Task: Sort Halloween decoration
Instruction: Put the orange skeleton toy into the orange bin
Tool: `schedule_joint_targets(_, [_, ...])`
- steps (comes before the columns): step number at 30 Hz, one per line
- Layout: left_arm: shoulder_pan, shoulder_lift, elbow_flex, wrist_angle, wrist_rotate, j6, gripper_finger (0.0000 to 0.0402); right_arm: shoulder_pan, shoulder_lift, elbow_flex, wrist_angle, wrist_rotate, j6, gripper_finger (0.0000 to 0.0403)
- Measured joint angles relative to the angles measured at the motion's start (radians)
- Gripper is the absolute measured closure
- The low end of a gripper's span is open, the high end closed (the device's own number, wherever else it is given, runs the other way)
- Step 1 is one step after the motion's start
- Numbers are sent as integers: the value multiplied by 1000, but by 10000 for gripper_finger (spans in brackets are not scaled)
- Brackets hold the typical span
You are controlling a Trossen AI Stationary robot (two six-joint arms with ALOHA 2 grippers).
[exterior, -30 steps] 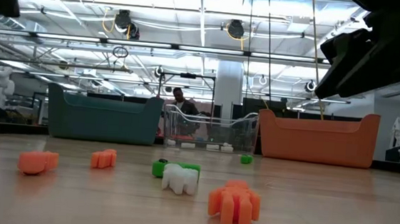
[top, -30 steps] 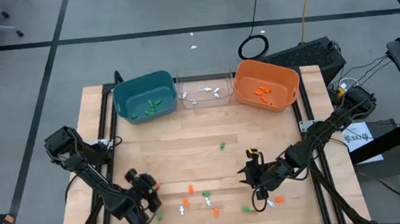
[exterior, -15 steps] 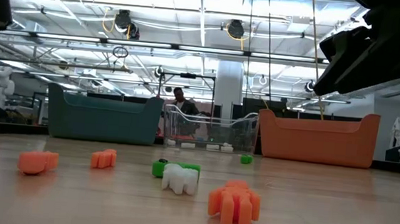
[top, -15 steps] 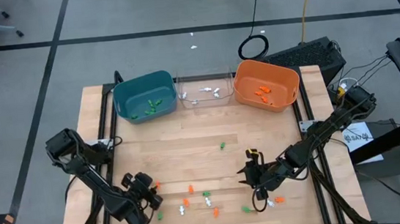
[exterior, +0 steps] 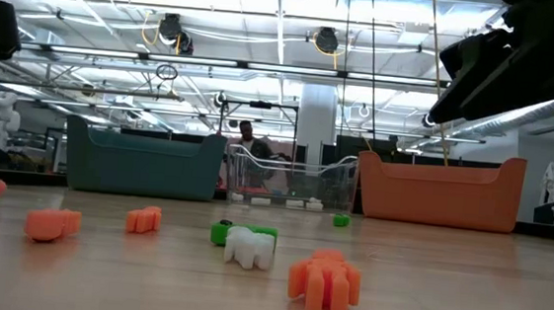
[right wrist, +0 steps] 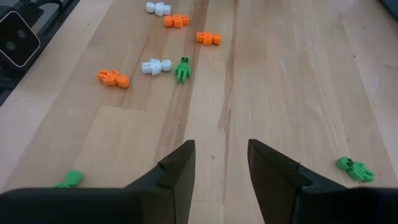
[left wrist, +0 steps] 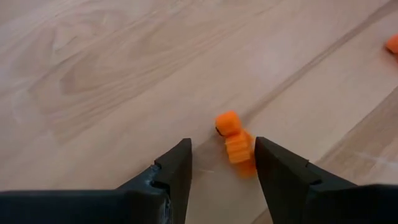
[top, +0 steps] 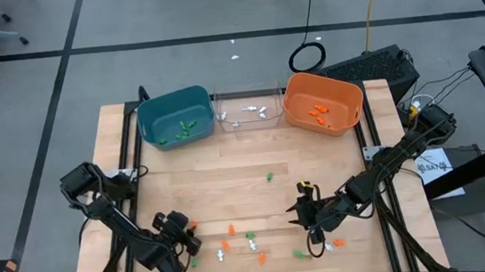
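I see pale wooden table (top: 229,182) with teal plastic bin (top: 175,116), clear plastic bin (top: 246,107), orange plastic bin (top: 322,101) at far edge.

My left gripper (left wrist: 221,163) low at near-left, fingers apart, straddling tiny orange plastic trinket (left wrist: 234,142) on wood, not clamped.

My right gripper (right wrist: 220,163) near-right, fingers apart, nothing between.

Other tiny orange, green, white trinkets (top: 251,239) lie between grippers.

Table (top: 230,191): pale wood, smooth, matt grain. Trinkets (right wrist: 114,78): smooth moulded plastic. Bins (top: 175,116): plastic, 1 clear. End effector fingers (left wrist: 174,168): matt black.
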Motion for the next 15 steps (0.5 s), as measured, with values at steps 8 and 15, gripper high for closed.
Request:
schedule_joint_targets(8, [3, 9, -1, 81, -16, 126, 256, 0, 0, 0, 0, 0, -3, 269])
schedule_joint_targets(15, [5, 9, -1, 96, -22, 211, 352, 0, 0, 0, 0, 0, -4, 269])
